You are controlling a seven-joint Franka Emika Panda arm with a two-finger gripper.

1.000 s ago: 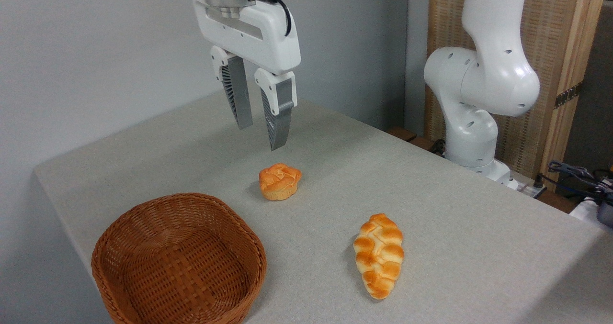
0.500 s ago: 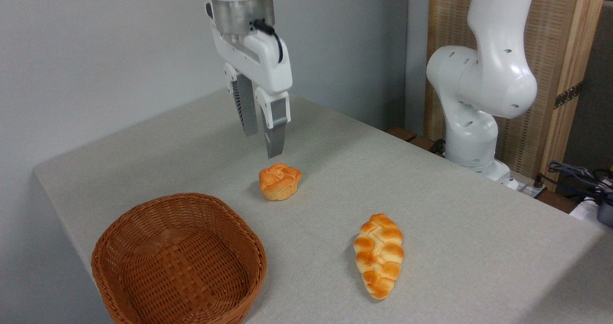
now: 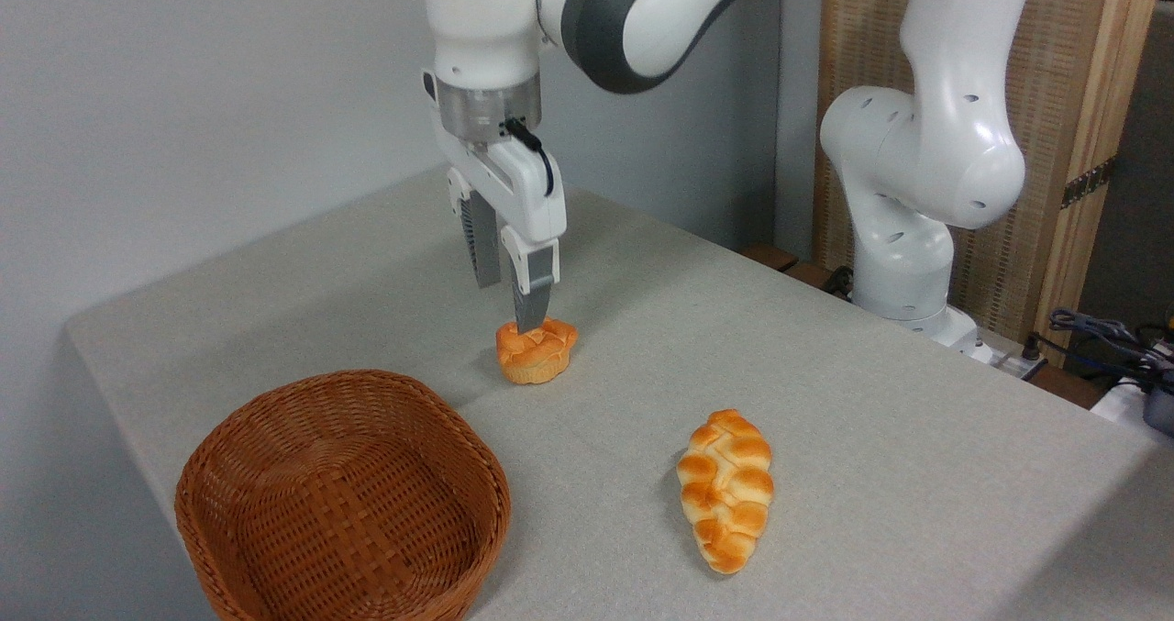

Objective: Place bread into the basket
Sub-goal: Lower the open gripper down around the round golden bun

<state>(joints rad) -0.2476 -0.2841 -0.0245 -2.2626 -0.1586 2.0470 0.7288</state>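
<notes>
The bread (image 3: 538, 353), a small orange-golden knotted bun, sits on the grey table behind the basket. My gripper (image 3: 510, 308) hangs straight above it, pointing down, open, with nothing between its fingers. The nearer fingertip (image 3: 531, 320) overlaps the bun's top edge in this view; whether it touches cannot be told. The farther finger stands behind and to the left of the bun. The brown wicker basket (image 3: 213, 451) rests at the table's front left with nothing in it, a short way in front of and left of the bun.
A longer braided loaf (image 3: 726, 489) lies on the table to the right of the basket. My arm's white base (image 3: 910, 190) rises at the table's back right edge. Cables (image 3: 1105, 341) lie at the far right. A grey wall stands behind.
The gripper has come down and slightly right, from well above the table to just over the bun, and has turned about its vertical axis. Bun, loaf and basket have not moved.
</notes>
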